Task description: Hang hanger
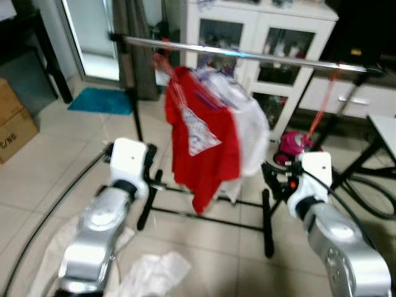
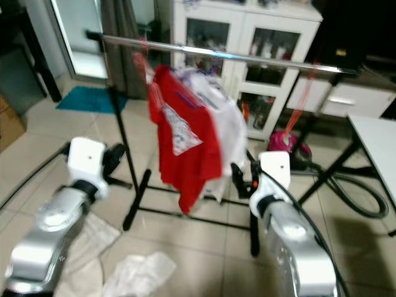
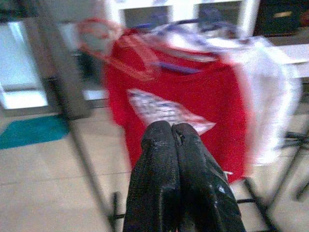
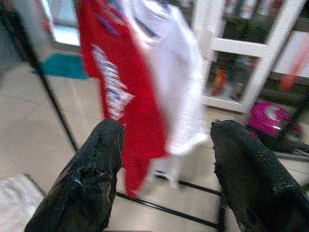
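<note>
**Shirts on rail, both grippers low in front of rack**

Tiled floor [image 1: 55, 167], white cabinet [image 1: 260, 37] with glass doors at the back, teal mat [image 1: 102, 100] near the doorway, cardboard box [image 1: 12, 120] at far left. A clothes rack [image 1: 247, 57] with a silver rail stands mid-room on black legs. A red shirt [image 1: 204, 145] hangs from the rail on a purple hanger [image 1: 168, 68]; hook looks to be over the rail, but it's blurry. A white shirt [image 1: 250, 127] hangs just behind it, touching. White cloth [image 1: 151, 272] lies crumpled on the floor by the robot. Pink object [image 1: 294, 143] on the floor past the rack, black hose [image 1: 371, 198] at right.

Left gripper [image 3: 175, 133]: fingers pressed together, nothing between them, pointing at the red shirt's front, apart from it and well below the hanger. Right gripper [image 4: 166, 140]: fingers [image 4: 96, 169] spread wide, nothing held, aimed at the lower edges of both shirts, not touching. Both arms raised, one each side of the red shirt.
</note>
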